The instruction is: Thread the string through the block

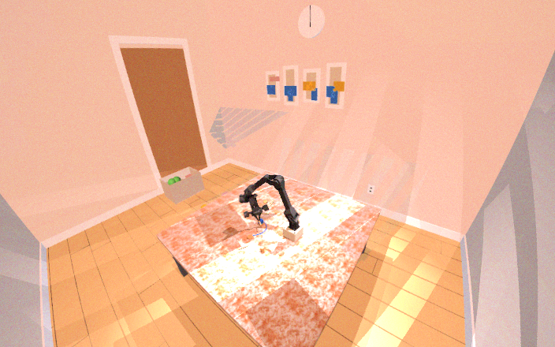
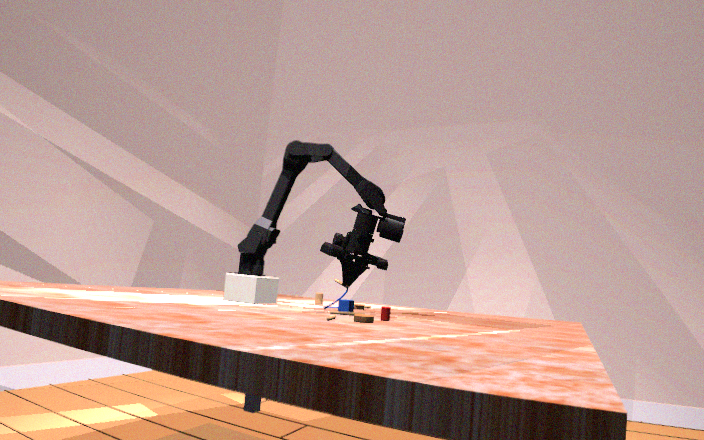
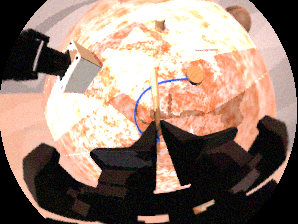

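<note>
The end effector (image 1: 259,220) (image 2: 347,285) (image 3: 157,123) was nearly closed, with its fingertips clamped on the stick (image 2: 338,281) (image 3: 154,90) above the surface (image 1: 288,297) (image 2: 453,350) (image 3: 120,50). In the wrist view, the stick projected from between the fingertips, away from the end effector body. The blue string (image 1: 266,229) (image 2: 338,299) (image 3: 136,107) met the stick end at the fingertips. It curved to one side and terminated at the round wooden button (image 3: 195,75), which lay to the right of the free tip of the stick in the wrist view.

The blue block (image 1: 261,221) (image 2: 345,305) rested on the surface below the end effector. Its hole could not be made out at this scale. In the exterior view, a thin loose stick (image 2: 342,312) lay near the foot of the blue block, and a small wooden piece (image 2: 331,317) lay just beside that stick.

A flat wooden disc (image 2: 363,318) and an upright red piece (image 2: 385,313) stood farther out, on the side opposite the arm base. A wooden cylinder (image 2: 319,298) stood upright between the end effector and the arm base. The white base block (image 1: 292,234) (image 2: 250,288) (image 3: 82,72) was well apart from the end effector. An open box (image 1: 183,189) containing green balls was located on the floor beyond the surface.
</note>
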Robot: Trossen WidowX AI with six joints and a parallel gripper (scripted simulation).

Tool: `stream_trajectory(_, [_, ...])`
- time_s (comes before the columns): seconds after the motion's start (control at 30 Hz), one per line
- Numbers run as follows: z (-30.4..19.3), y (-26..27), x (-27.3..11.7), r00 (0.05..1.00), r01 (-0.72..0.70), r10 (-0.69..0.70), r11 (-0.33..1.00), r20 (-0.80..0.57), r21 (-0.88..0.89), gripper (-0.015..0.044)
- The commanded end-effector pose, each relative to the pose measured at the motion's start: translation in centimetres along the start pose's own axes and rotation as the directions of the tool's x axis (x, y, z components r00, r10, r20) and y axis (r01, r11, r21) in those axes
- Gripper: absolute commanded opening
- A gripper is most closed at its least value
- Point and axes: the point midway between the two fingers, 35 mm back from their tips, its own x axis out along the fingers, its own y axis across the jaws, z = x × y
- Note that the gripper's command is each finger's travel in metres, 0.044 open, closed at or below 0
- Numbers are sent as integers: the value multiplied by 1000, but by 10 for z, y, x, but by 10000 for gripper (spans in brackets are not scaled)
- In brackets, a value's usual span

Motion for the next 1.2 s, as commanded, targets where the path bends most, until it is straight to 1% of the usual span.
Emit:
stream_trajectory(0.0, [4, -6, 2, 1000, -11, 13, 992, 14, -128, 0])
stream_trajectory(0.3, [11, -16, 4, 999, -19, 29, 933, 24, -359, 0])
stream_trajectory(0.6, [18, -25, 5, 998, -20, 46, 825, 32, -565, 0])
stream_trajectory(1.17, [14, -27, 2, 999, -19, 36, 827, 18, -562, 0])
